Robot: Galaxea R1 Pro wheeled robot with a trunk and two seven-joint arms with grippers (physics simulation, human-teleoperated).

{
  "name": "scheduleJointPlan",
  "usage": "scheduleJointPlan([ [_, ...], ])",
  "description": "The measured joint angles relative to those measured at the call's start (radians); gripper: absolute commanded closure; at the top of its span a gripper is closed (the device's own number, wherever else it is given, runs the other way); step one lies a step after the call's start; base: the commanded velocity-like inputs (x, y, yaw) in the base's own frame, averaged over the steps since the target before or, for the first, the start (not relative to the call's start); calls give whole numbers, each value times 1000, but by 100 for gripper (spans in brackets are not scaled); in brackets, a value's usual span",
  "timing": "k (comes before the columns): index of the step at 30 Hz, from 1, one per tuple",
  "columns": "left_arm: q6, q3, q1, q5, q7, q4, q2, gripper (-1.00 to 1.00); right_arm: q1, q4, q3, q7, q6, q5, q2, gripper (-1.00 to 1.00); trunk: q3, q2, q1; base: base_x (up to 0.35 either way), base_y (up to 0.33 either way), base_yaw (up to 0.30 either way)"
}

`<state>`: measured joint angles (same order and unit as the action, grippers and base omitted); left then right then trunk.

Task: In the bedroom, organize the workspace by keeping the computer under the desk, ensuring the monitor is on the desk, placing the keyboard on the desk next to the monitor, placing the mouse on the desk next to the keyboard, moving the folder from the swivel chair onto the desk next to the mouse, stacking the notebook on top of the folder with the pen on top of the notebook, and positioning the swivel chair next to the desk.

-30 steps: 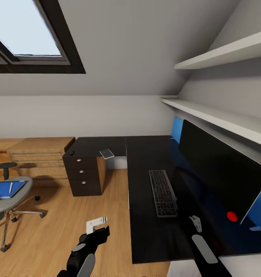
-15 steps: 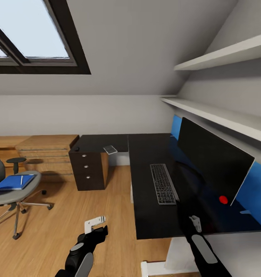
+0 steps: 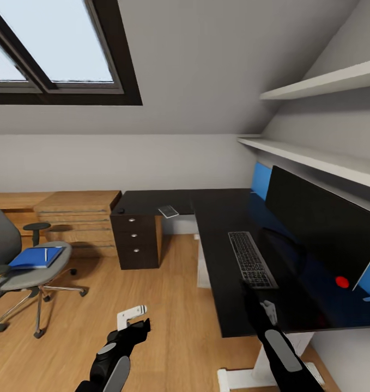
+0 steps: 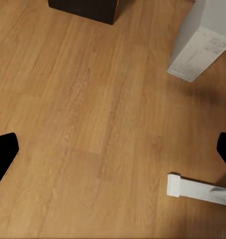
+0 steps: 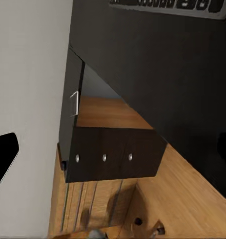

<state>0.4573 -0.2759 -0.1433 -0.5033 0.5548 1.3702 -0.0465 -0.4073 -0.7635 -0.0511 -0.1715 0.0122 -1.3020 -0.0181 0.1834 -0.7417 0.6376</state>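
The long glossy black L-shaped worktop (image 3: 223, 239) with its black three-drawer unit (image 3: 134, 242) serves as the landmark here. On its long arm lies the dark grey keyboard with rows of grey keys (image 3: 252, 266), and just behind that, against the blue back panel (image 3: 261, 181), stands the wide black flat monitor (image 3: 321, 226) (a red dot shows low on its screen). On the short arm, above the drawer unit, rests the small light-grey notebook slab (image 3: 168, 211), and a tiny black mouse (image 3: 120, 210) sits at that arm's far left corner. Well to the left of the worktop, on the wooden floor (image 3: 168, 305), stands the grey upholstered swivel chair with chrome wheeled base (image 3: 21, 272); the bright blue flat folder (image 3: 36, 257) lies on its seat with the thin pale pen (image 3: 45, 254) on top. The light grey-white computer tower (image 4: 202, 42) shows in the left wrist view, on the floor near a white worktop foot (image 4: 197, 189). The left end effector (image 3: 131, 317) hangs over the floor in front of the worktop, released, fingers apart. The right end effector (image 3: 268, 311) hovers at the worktop's near edge, likewise spread and empty. A light wooden drawer chest (image 3: 78, 218) stands left of the drawer unit.
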Motion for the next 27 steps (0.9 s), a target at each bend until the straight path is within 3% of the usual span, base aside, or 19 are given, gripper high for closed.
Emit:
scheduleJointPlan([
  [4,0,0,0,0,0,-1,0,-100,0,-21,6,-21,-1,0,-27,-100,0,0,0,0,332,0],
  [12,0,0,0,0,-1,-2,0,-100,0,-24,6,-46,-4,1,-46,-100,0,0,0,31,266,0],
  [14,0,-10,0,4,9,-4,-5,-100,0,-21,8,-40,-48,10,-64,-100,0,0,0,16,32,0],
  [18,1,-15,0,3,12,-6,-6,-100,0,-18,36,-37,-85,42,-74,-100,-10,21,-11,5,11,70],
  [21,1,-17,0,3,13,-6,-6,-100,0,-12,98,-9,-146,124,-99,-100,-22,42,-23,1,3,184],
  [24,1,-18,0,4,13,-6,-6,-100,0,18,197,99,-299,273,-131,-100,-34,63,-34,0,1,226],
  [25,1,-18,0,4,13,-6,-6,-100,0,26,213,114,-321,298,-135,-100,-38,70,-38,0,0,245],
  [27,1,-18,0,4,13,-6,-6,-100,0,59,261,160,-386,384,-146,-100,-45,84,-46,0,0,259],
])
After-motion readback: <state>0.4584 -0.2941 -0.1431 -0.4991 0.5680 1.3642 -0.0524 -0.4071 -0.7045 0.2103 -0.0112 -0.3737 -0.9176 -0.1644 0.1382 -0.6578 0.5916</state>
